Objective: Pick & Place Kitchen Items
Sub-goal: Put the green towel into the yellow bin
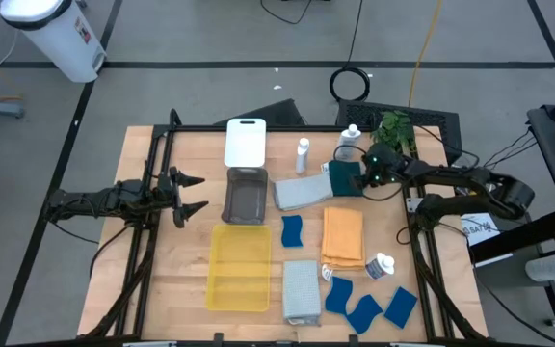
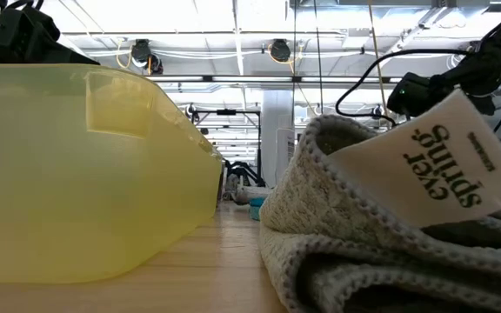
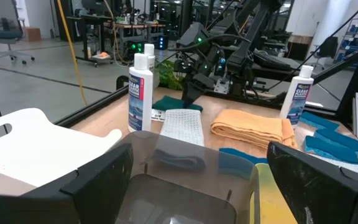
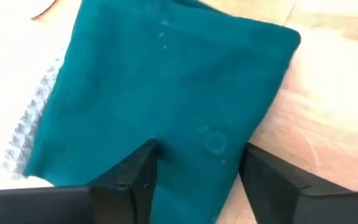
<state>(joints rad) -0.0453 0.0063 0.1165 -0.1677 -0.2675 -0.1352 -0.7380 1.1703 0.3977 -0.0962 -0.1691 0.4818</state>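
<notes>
A dark teal folded cloth [image 1: 341, 177] [image 4: 166, 93] lies flat on the table's far right part, one edge over a pale grey cloth [image 1: 302, 193] [image 4: 33, 121]. My right gripper [image 1: 356, 179] [image 4: 197, 171] slants down at the teal cloth, half open, its fingers astride the cloth's nearest part. An orange cloth [image 1: 343, 234], a second grey cloth [image 1: 300, 289] [image 2: 346, 235], blue sponges [image 1: 292, 229] [image 1: 364, 308] and white bottles [image 1: 303, 154] [image 1: 351, 137] [image 1: 381, 265] lie around. My left gripper [image 1: 193, 193] [image 3: 197, 180] waits open and level at the left. My right gripper comes at the teal cloth from above, slanting down from the table's right. One finger [image 4: 132, 180] shows over the cloth's surface [image 4: 179, 162], the other [image 4: 278, 180] over the wood just beside its edge. Whether they touch the cloth I cannot tell; it lies flat.
A white cutting board [image 1: 246, 142], a grey tray [image 1: 246, 196] [image 3: 185, 186] and a yellow tray [image 1: 240, 267] [image 2: 85, 174] stand in a row left of centre. A green plant [image 1: 393, 130] sits at the far right. Black frame rails [image 1: 152, 222] run along both sides.
</notes>
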